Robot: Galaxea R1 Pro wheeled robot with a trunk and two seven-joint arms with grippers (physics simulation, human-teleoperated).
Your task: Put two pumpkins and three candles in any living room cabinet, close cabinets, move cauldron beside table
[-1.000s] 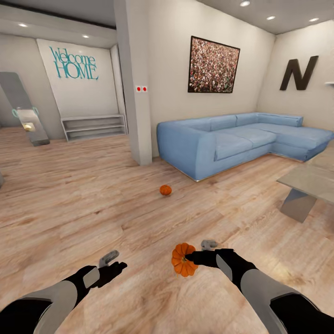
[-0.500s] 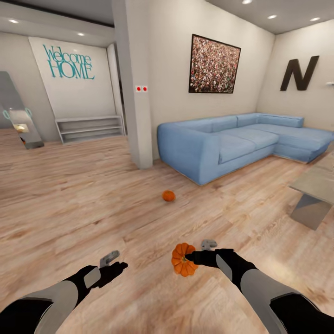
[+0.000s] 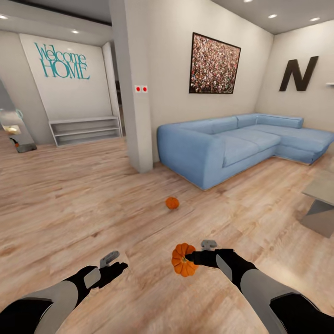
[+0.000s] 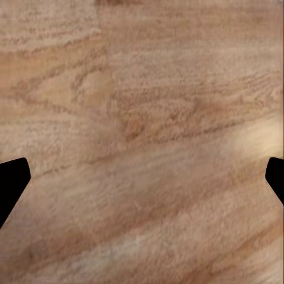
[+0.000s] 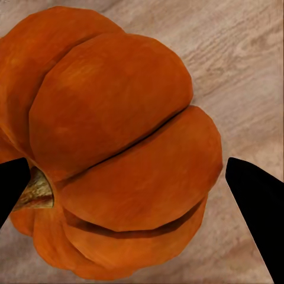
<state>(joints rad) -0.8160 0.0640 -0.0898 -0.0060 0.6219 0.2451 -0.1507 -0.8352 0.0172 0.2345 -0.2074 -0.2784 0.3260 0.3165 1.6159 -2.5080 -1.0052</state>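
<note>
Pumpkin no. 1 point(image 3: 183, 260) is in the right gripper point(image 3: 191, 258), held out in front of the robot, low at about 6 o'clock in the head view. It hangs a bit above the wood floor point(image 3: 93, 195), prob so it won't drag while the robot rolls. In the right wrist view the pumpkin point(image 5: 112, 148) sits between the two dark finger tips, which look closed on its sides, tho the exact touch spots are hard to see.

Pumpkin no. 2 point(image 3: 172, 202) lies on the floor further ahead, near 12 o'clock from the held one, close to the white pillar point(image 3: 134, 93) and the blue sofa point(image 3: 232, 144).

The left gripper point(image 3: 111, 264) is down at 8 o'clock, w/ fingers spread wide and nothing in them. It looks ready for a grab. The left wrist view has just floor point(image 4: 142, 142) between its tips.

A bit of the grey table point(image 3: 322, 204) peeks in at 3 o'clock. I think the job is still early: no cabinet here yet.
</note>
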